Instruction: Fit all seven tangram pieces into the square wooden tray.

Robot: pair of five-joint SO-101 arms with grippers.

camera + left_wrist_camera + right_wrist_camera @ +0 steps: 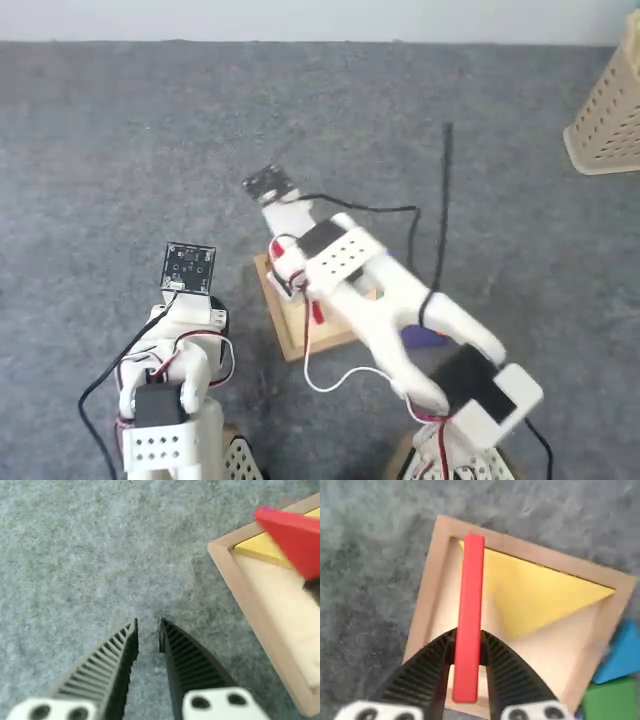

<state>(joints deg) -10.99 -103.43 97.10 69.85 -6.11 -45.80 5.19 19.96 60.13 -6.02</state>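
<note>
The square wooden tray (427,595) holds a large yellow triangle (530,595) against one corner. My right gripper (468,635) is shut on a red piece (470,605), held on edge above the tray's bare floor beside the yellow triangle. In the high view the right arm stretches over the tray (285,335). A blue piece (622,655) and a green piece (610,702) lie on the carpet just outside the tray. My left gripper (149,626) hovers over bare carpet beside the tray's corner (250,610), slightly open and holding nothing; the red piece (295,535) shows beyond it.
Grey carpet covers the table. A beige perforated basket (610,110) stands at the far right. A black cable (445,200) runs across the carpet behind the right arm. A bluish piece (432,338) peeks out under that arm.
</note>
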